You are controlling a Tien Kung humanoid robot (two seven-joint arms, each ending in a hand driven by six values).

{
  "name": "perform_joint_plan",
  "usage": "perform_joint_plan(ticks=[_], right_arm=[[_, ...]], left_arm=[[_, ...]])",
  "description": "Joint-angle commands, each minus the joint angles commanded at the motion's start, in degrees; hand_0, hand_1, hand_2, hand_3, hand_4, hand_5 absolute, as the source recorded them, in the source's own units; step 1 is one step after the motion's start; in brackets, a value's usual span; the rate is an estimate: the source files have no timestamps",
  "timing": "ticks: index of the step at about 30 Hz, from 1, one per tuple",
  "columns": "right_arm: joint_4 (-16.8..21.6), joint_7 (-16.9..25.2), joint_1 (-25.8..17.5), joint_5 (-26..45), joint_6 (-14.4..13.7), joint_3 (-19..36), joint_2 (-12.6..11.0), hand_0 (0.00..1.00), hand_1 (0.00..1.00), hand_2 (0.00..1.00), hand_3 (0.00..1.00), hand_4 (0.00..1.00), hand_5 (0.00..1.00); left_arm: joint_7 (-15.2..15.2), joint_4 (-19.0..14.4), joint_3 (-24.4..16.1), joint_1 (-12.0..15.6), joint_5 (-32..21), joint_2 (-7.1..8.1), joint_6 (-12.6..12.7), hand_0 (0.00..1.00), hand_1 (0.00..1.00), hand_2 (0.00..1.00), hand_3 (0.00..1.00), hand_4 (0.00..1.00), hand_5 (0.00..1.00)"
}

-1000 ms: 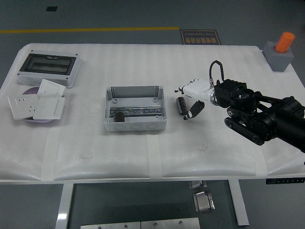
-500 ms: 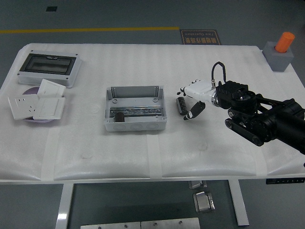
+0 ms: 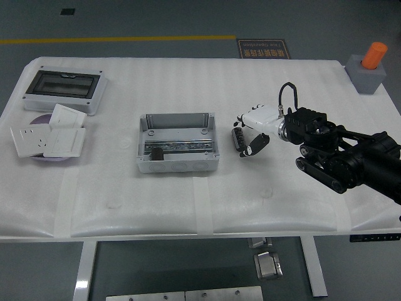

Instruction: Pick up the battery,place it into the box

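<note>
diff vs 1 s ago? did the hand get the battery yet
The right hand has shifted very slightly right and closed in around the small dark cylindrical battery, which stays on the white table. Whether the fingers already grip it cannot be told; it has not been lifted. The open grey box, the white switch plates and the orange-topped grey block are unchanged.

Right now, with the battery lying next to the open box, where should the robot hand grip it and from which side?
Grip the battery lengthwise, by its far and near ends, reaching in from the right. It lies flat on the table, long axis running roughly away from the camera, right of the box. The right robot hand already hovers at it, fingers apparently open.
</note>
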Motion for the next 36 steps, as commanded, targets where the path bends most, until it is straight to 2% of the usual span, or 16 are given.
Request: perform_joint_plan(ticks=[2,3,21,24,30,33,36], right_arm=[[-0.05,0.04,-0.16,0.06,-0.11,0.0,0.04,0.99,0.766,0.736,0.786,0.847,0.414],[-0.09,0.06,-0.25,0.11,-0.15,0.01,0.06,0.973,0.726,0.682,0.692,0.654,0.294],[0.81,0.07,-0.36,0.05,-1.56,-0.47,-0.2,0.956,0.71,0.658,0.68,0.621,0.29],[2.38,-0.95,0.38,2.58,-4.39,-2.78,-1.2,0.956,0.71,0.658,0.68,0.621,0.29],[7.55,-3.04,1.41,7.98,-12.1,-8.89,-4.11,0.951,0.7,0.652,0.678,0.614,0.286],[11.06,-4.17,0.99,7.61,-15.78,-7.37,-5.63,0.944,0.7,0.647,0.677,0.61,0.285],[14.35,-5.27,0.06,6.02,-17.36,-4.26,-6.26,0.944,0.7,0.647,0.677,0.61,0.285]], left_arm=[[-0.02,0.0,0.05,-0.01,-0.05,0.0,-0.04,0.611,0.652,0.446,0.502,0.441,0.488],[-0.04,0.0,0.08,-0.02,-0.05,0.0,-0.06,0.611,0.652,0.444,0.502,0.442,0.488],[-0.74,0.0,1.64,0.22,-1.48,-0.05,0.21,0.612,0.652,0.444,0.501,0.442,0.487],[-0.65,0.0,1.2,0.4,-1.07,-0.12,0.22,0.612,0.652,0.444,0.501,0.442,0.487],[-0.12,0.0,-1.04,0.88,0.9,-0.13,0.13,0.612,0.652,0.444,0.501,0.442,0.487],[0.3,0.0,-2.64,1.22,2.09,-0.16,0.09,0.613,0.652,0.444,0.502,0.442,0.488],[0.74,0.0,-4.03,1.62,3.13,-0.21,0.02,0.613,0.652,0.444,0.502,0.442,0.488]])
